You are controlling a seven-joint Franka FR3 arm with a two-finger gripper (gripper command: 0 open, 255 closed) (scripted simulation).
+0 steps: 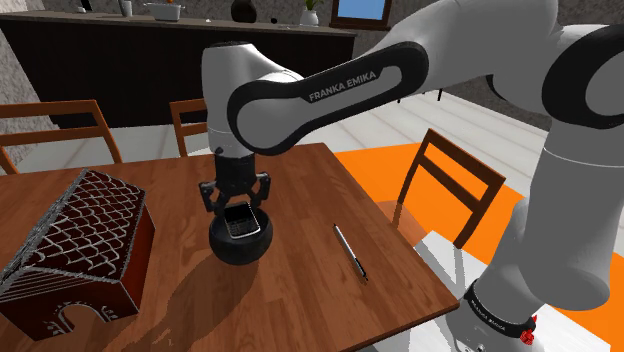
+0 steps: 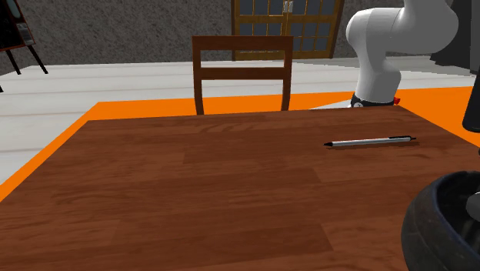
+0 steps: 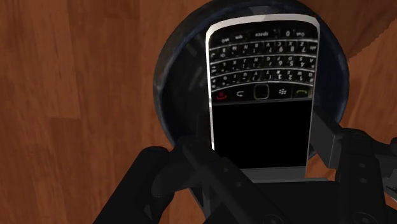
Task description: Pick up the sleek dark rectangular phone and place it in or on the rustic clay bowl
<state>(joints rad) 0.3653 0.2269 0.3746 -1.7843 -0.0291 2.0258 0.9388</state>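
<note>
1. The phone (image 1: 241,220) lies face up across the mouth of the dark round bowl (image 1: 240,248), a little tilted; in the wrist view its screen end is the one nearer to the end effector (image 1: 238,205) and its keypad end reaches over the hollow of the bowl.
2. The end effector hangs directly above the bowl, very close to the phone; if it grips the phone or is free of it, I cannot tell.
3. The bowl stands on the wooden table (image 1: 300,185); in the shoulder view a pen (image 1: 350,252) lies at about 3 o'clock from it and a house-shaped box (image 1: 80,250) at about 9 o'clock, both apart from it.
4. I judge the phone to be stiff, flat and light; its glossy face and smooth bright edge look slippery, and the screen could be scratched.
5. The best hold, I think, is across the two long edges, near the middle of its length; there the width is small and the weight is balanced.
</note>
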